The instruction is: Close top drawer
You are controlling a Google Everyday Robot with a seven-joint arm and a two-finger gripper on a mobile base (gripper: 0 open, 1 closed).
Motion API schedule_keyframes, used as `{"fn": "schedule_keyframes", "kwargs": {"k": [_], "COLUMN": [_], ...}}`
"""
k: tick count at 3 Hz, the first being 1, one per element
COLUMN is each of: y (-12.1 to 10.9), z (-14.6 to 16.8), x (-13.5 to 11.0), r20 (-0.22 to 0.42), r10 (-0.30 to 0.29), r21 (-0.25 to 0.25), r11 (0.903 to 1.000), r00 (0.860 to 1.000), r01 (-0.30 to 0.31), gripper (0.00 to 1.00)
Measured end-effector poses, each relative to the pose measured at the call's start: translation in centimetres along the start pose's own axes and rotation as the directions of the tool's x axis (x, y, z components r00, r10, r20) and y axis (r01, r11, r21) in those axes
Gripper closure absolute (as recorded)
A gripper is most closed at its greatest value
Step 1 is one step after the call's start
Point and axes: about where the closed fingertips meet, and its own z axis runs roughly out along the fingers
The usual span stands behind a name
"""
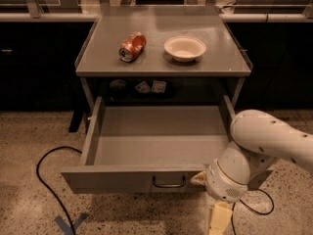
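Top drawer (112,179) pulled far out, end effector (198,179) at its front

The drawer juts from under the bench (161,66). The end effector sits low at the drawer's front face, just right of the dark handle (168,183); it is open. On the bench, 1 red can (132,47) lies beside 1 white bowl (185,48).

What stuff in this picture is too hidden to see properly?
All in the camera view:
- The gripper, at the front of the wide grey metal top drawer, right of its handle: mostly behind the round white arm joint.
- Small items at the drawer's back: shadowed under the tabletop, too small to identify.
- Anything under the open drawer: covered by it.
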Motion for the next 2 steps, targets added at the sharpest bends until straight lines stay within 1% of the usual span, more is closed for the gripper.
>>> {"fn": "schedule_keyframes", "kwargs": {"k": [1, 2], "y": [0.0, -0.93], "z": [0.0, -0.03], "x": [0.0, 0.15], "r20": [0.0, -0.004], "r10": [0.0, 0.009], "r21": [0.0, 0.015], "r11": [1.0, 0.9998], "r00": [1.0, 1.0], "r01": [0.0, -0.009], "gripper": [0.0, 0.0]}}
